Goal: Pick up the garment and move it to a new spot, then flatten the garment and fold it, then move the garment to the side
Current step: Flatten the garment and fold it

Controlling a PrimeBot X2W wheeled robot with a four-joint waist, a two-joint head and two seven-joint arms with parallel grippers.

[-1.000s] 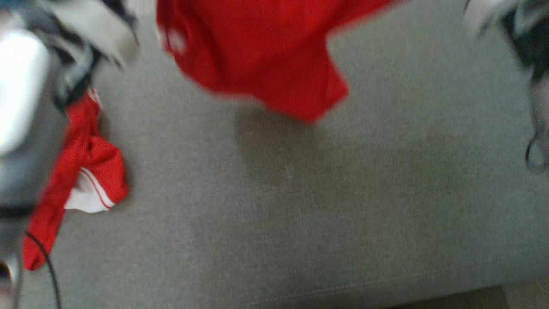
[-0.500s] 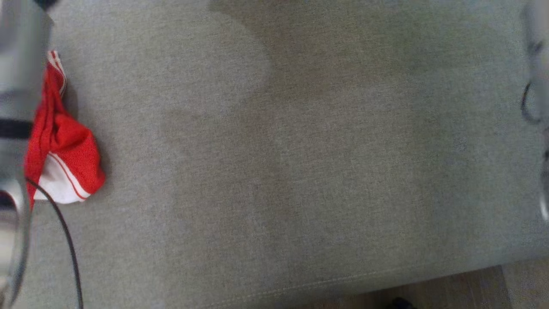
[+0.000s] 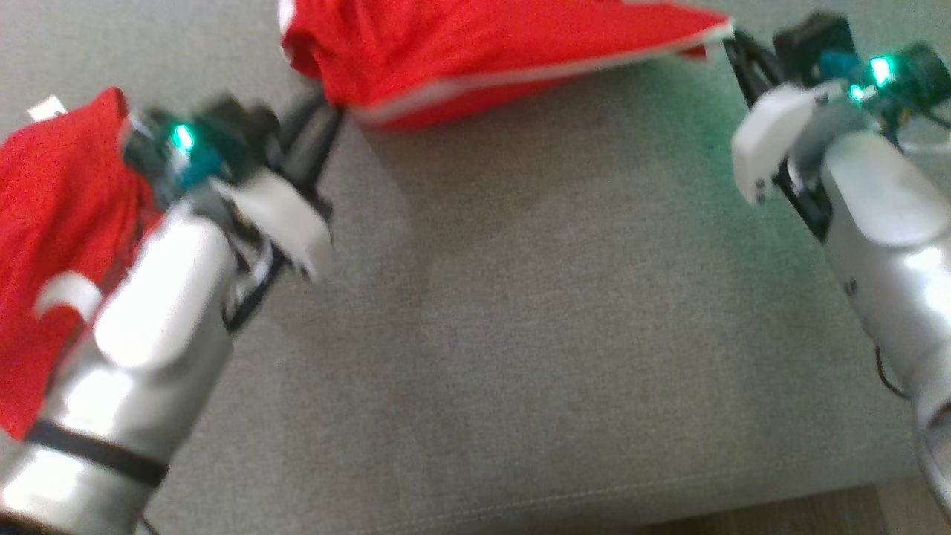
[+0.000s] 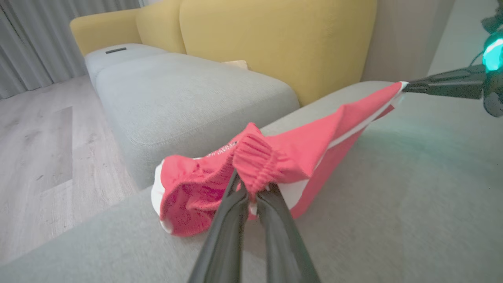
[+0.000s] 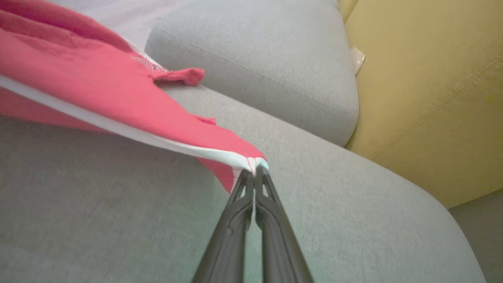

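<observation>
left claw (image 4: 252,193) and right claw (image 5: 254,172), held wide apart, each pinch the garment (image 4: 310,143).

In the head view the left forearm (image 3: 148,327) and left gripper (image 3: 333,117) are smeared by blur, and the garment (image 3: 483,52) is cut off by the top edge. A red mass of cloth (image 3: 52,200) is cut by the left edge and partly covered by the forearm; whether it is joined to the garment cannot be told. In the left wrist view, lettering (image 4: 222,150) on the garment is too small to be read, a dark item (image 4: 116,50) on the far cushion (image 4: 177,90) cannot be identified, and the right gripper (image 4: 408,85) is cut off by the right edge.
</observation>
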